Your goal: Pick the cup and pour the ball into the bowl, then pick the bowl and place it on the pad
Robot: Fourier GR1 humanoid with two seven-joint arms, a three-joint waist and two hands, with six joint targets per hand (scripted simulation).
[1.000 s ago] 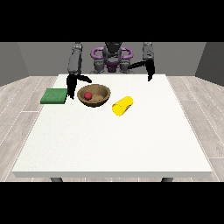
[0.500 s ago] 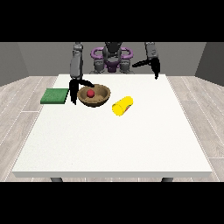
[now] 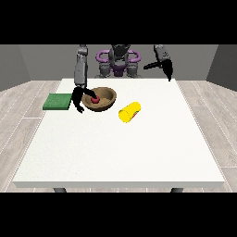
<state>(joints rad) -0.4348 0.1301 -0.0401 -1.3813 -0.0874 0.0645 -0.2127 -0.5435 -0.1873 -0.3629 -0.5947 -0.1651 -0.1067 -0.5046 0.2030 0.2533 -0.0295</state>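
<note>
A brown bowl (image 3: 102, 99) stands on the white table (image 3: 120, 148) at the back left, with a red ball (image 3: 95, 99) inside it. The hand at the view's left (image 3: 78, 99) straddles the bowl's left rim, thumb inside near the ball and fingers curled down its outer wall. The yellow cup (image 3: 129, 112) lies on its side just right of the bowl, with no hand touching it. Left of the bowl, a flat green pad (image 3: 58, 101) rests near the table's edge. The hand at the view's right (image 3: 167, 69) hangs in the air over the table's far edge, fingers relaxed and holding nothing.
The robot's torso (image 3: 118, 62) stands behind the table's far edge. White tabletop stretches from the cup to the near edge and to the right side.
The hand at the view's left has come down and closed over the bowl's left rim. The hand at the view's right has drifted up and outward. The bowl has tilted slightly and the ball has shifted a little inside it; the cup stays in place.
</note>
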